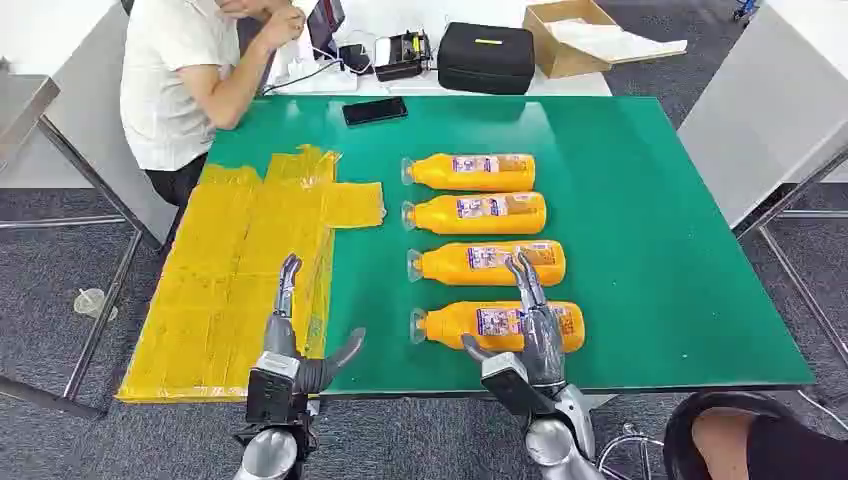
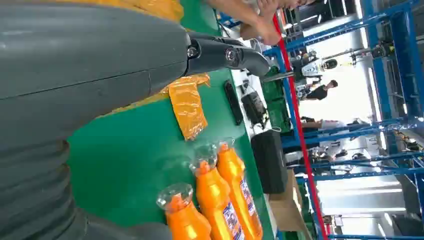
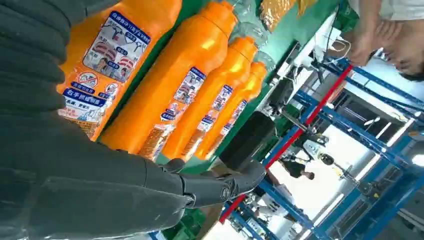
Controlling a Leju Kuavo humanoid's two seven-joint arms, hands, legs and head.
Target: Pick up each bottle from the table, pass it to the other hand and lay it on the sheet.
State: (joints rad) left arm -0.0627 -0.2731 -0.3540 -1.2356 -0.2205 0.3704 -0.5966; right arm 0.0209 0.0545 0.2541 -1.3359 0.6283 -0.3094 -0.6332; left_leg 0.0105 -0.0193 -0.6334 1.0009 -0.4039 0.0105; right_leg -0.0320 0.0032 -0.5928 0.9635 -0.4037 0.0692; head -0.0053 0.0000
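Several orange bottles lie in a row on the green table [image 1: 650,250], clear caps pointing left. My right hand [image 1: 537,335] hovers over the nearest bottle [image 1: 455,323] with its fingers stretched along the label and the thumb apart, gripping nothing. The right wrist view shows that bottle [image 3: 117,45] just under my hand [image 3: 75,175], with the second bottle [image 3: 175,90] beside it. My left hand [image 1: 290,345] is open above the right edge of the yellow sheet [image 1: 230,270], fingers straight. In the left wrist view, a fingertip [image 2: 225,52] points past a sheet flap [image 2: 187,105].
A person in a white shirt [image 1: 180,80] sits at the table's far left corner. A phone [image 1: 374,110] lies at the far edge; a black case [image 1: 487,57] and a cardboard box [image 1: 570,35] stand beyond. Another person's knee [image 1: 740,440] is at the near right.
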